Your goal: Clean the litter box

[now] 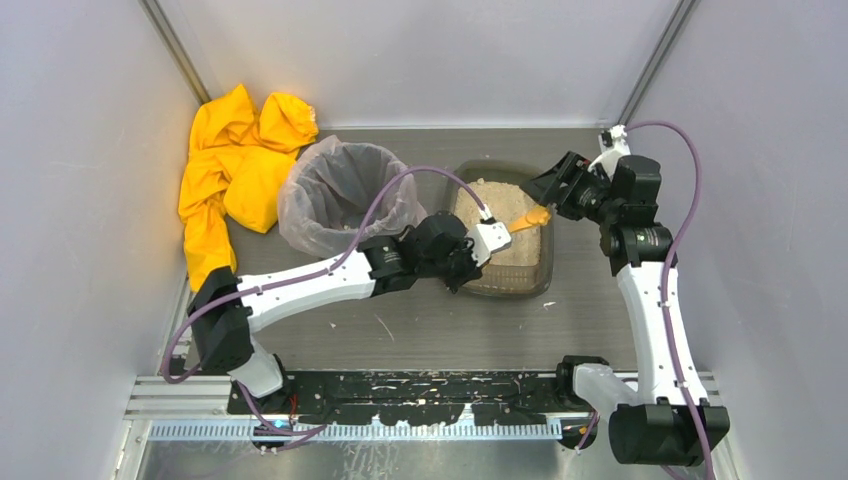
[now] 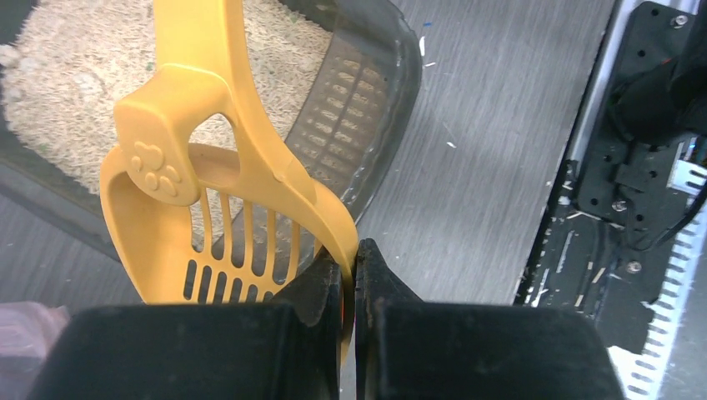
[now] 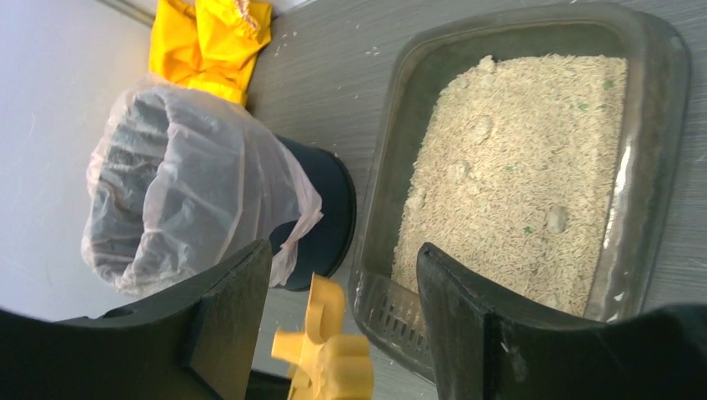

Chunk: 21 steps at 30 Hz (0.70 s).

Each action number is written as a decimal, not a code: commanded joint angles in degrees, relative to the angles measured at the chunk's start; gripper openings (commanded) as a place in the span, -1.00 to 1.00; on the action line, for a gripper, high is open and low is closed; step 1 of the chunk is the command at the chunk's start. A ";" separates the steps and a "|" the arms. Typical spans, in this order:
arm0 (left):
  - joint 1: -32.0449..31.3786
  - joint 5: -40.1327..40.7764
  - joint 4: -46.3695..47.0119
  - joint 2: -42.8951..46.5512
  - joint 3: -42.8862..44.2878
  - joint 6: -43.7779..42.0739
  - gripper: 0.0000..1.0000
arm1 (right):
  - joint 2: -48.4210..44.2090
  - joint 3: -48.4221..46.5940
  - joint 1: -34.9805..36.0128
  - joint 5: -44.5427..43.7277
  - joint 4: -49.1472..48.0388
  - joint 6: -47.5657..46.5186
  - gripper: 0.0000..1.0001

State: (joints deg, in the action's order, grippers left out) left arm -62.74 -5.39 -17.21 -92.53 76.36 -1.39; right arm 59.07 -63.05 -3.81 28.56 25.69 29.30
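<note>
Enclosing the scene, pale grey panel walls (image 1: 80, 150) with metal corner posts (image 1: 172, 45) rise around a grey wood-grain table (image 1: 420, 330), with stray granules scattered on the black mounting plate (image 1: 400, 385) at its near edge. A crumpled yellow cloth (image 1: 235, 165) fills the far left corner, beside a round dark bin (image 1: 305, 232) lined with a clear bag. Right of the bin, mid-table, lies the shallow translucent brown-grey litter box (image 1: 515, 288) holding beige litter. The left gripper (image 2: 350, 275) pinches the rim of an orange slotted plastic scoop (image 2: 246, 108) over the box. The right gripper (image 3: 342, 254) stands wide on either side of the scoop's handle end. A paw print (image 2: 157, 165) is moulded on the scoop.
</note>
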 commanded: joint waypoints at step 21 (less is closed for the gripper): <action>-1.52 3.08 9.38 5.86 -3.89 -6.01 -1.00 | -8.33 3.81 9.79 -4.29 7.22 -4.26 0.20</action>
State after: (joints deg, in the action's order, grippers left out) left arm -63.68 -2.37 -12.21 -88.31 71.75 -6.52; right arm 51.46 -58.87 5.67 25.23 35.20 25.61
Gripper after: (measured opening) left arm 0.028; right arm 0.620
